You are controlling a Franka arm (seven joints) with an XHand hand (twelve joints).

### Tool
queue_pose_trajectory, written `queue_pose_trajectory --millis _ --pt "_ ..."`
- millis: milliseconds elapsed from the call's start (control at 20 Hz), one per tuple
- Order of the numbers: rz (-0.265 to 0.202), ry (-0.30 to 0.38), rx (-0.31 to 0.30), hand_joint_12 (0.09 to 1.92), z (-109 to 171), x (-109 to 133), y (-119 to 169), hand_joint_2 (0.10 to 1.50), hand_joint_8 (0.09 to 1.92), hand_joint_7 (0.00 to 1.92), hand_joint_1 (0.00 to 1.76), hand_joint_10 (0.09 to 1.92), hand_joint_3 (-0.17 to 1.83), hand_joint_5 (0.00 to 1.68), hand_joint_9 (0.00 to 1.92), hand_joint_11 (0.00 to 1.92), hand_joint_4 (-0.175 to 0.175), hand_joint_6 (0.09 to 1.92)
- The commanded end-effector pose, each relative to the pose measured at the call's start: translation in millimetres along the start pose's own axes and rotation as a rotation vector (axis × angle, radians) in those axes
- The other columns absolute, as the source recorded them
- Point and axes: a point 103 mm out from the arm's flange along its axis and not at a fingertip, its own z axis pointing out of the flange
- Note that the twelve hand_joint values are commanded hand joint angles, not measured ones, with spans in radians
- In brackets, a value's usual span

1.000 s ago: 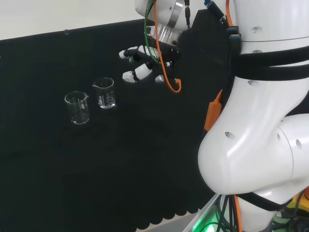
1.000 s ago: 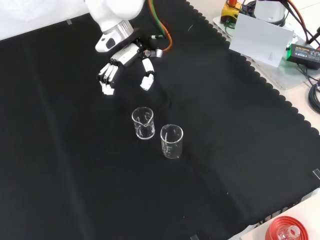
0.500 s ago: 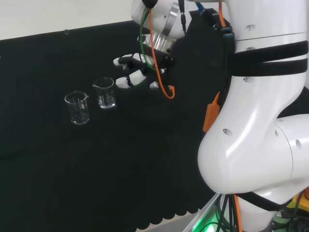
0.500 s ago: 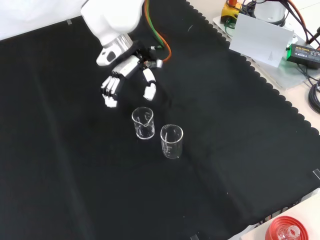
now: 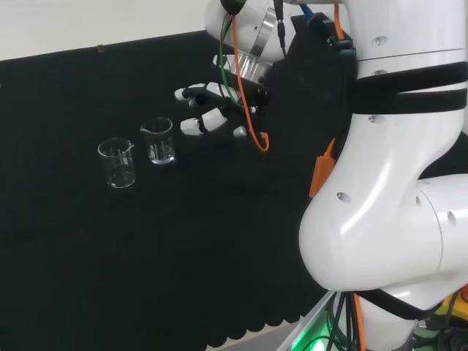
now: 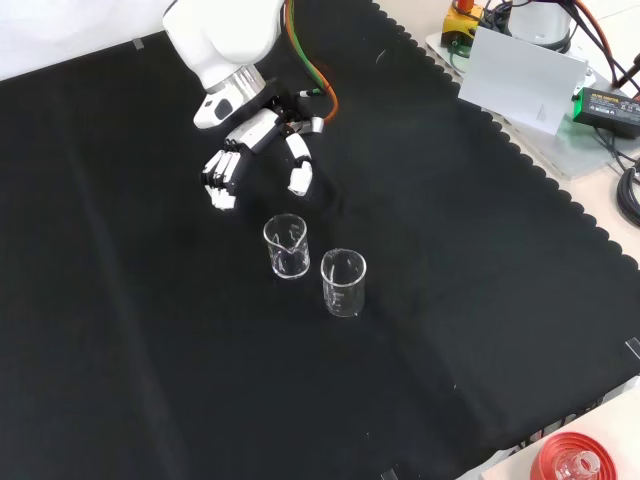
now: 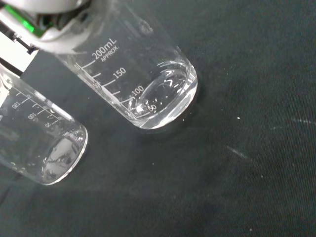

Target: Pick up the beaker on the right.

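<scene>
Two clear glass beakers stand upright on the black cloth (image 6: 150,330), side by side and a little apart, each with a pour spout.

In the head view, the right-hand clear glass beaker (image 5: 159,140) stands just left of the black and white hand (image 5: 208,110); the left-hand clear glass beaker (image 5: 118,162) is nearer the camera and further left. In the front view, the same right-hand beaker (image 6: 286,246) is the one closer to the hand (image 6: 255,150), and the other (image 6: 344,283) sits lower and to the right.

Hand state: released. Fingers extended and spread, thumb set apart from them, nothing between them. It hovers above the cloth, near the right-hand beaker but not touching it; a gap of cloth shows between fingertips (image 6: 222,198) and rim.

Wrist view: both beakers seen close. The nearer one (image 7: 148,84) carries white printed graduation marks with volume figures and a line of small print; I do not transcribe these. The second (image 7: 39,143) shows a similar white scale, partly cut off. Both appear empty.

An orange cable (image 5: 248,110) loops beside the wrist.
</scene>
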Motion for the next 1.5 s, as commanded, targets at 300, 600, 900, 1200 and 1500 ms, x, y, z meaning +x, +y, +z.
queue_pose_trajectory --millis 300,600,900,1200,1500 --pt "-0.024 0.029 -0.010 1.26 10 1 2 0.48 0.66 0.18 0.74 0.69 0.67 0.29 0.33 0.00 -0.079 0.09" --pt "-0.029 0.034 0.011 1.26 11 -6 -2 0.48 0.66 0.18 0.74 0.69 0.66 0.29 0.33 0.00 -0.079 0.09" --pt "-0.046 0.045 0.014 1.26 24 5 8 0.48 0.66 0.18 0.72 0.69 0.65 0.29 0.33 0.00 -0.079 0.09" --pt "-0.050 0.054 0.032 1.26 29 5 15 0.48 0.66 0.18 0.71 0.69 0.64 0.29 0.33 0.00 -0.079 0.09" --pt "-0.073 0.096 0.022 1.26 46 11 16 0.48 0.66 0.18 0.70 0.69 0.63 0.29 0.33 0.00 -0.079 0.09"
